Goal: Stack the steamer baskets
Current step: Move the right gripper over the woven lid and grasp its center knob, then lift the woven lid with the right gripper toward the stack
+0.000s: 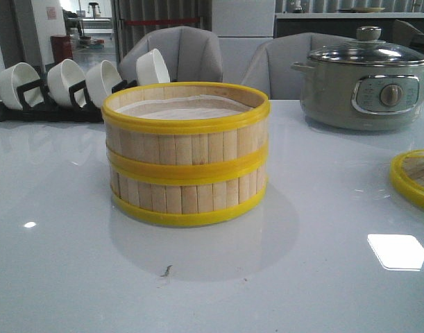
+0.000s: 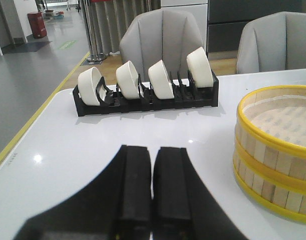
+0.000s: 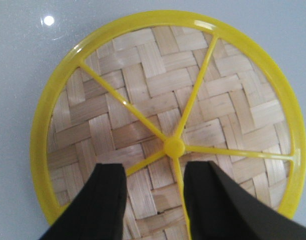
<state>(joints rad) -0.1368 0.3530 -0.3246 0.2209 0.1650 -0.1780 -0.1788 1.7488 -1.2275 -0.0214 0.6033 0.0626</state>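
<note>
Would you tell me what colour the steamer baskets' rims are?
Bright yellow, on both stacked steamer baskets; clearest in the front view.

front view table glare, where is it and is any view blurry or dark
Front view: a bright window reflection on the table at lower right, a small glint at left, and a soft shadow under the stacked steamer baskets. Left wrist view: the shut left end effector is soft and near-black up close; the bowl rack is sharp. Right wrist view: a glare dot beside the woven lid; the right end effector is dark.
</note>
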